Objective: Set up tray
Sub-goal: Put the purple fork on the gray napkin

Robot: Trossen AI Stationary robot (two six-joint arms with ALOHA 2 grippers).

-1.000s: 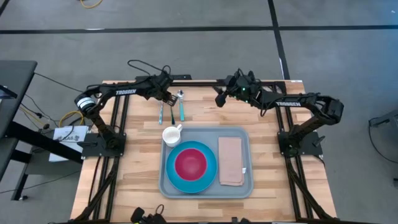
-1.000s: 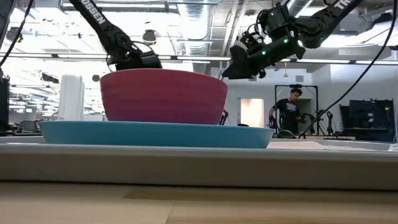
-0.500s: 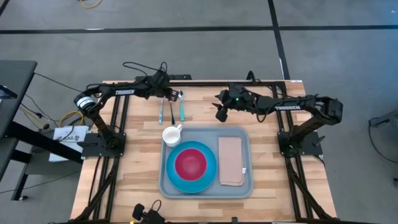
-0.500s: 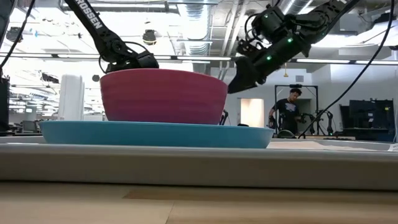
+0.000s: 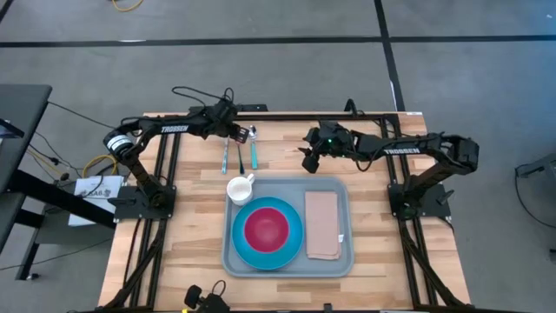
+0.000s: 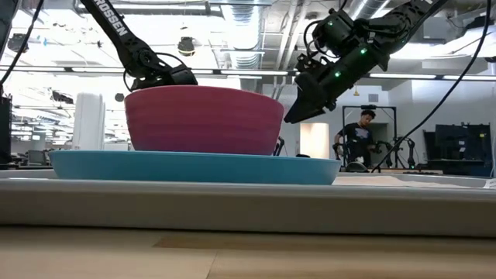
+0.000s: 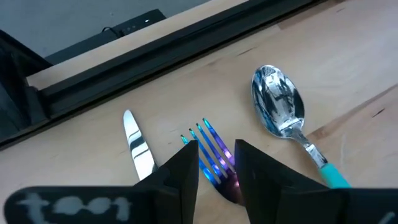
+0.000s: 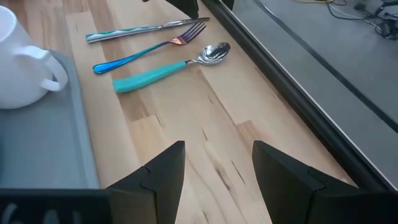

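From above we see the large grey-blue plastic tray (image 5: 289, 228) at the wooden tabletop's (image 5: 373, 196) near middle. The left wrist view shows the left gripper (image 7: 216, 163) over an iridescent metal fork (image 7: 214, 155), fingers slightly spread. In its wrist view the right gripper (image 8: 217, 163) hovers, fingers spread, beside the tray.

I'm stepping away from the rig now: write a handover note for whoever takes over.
Left gripper: open, over the fork, between knife and spoon at the table's far edge.
Right gripper: open, empty, above bare table beyond the tray.
Done: plate, bowl and napkin are on the tray; the mug sits at its corner.
Left: cutlery is off the tray.
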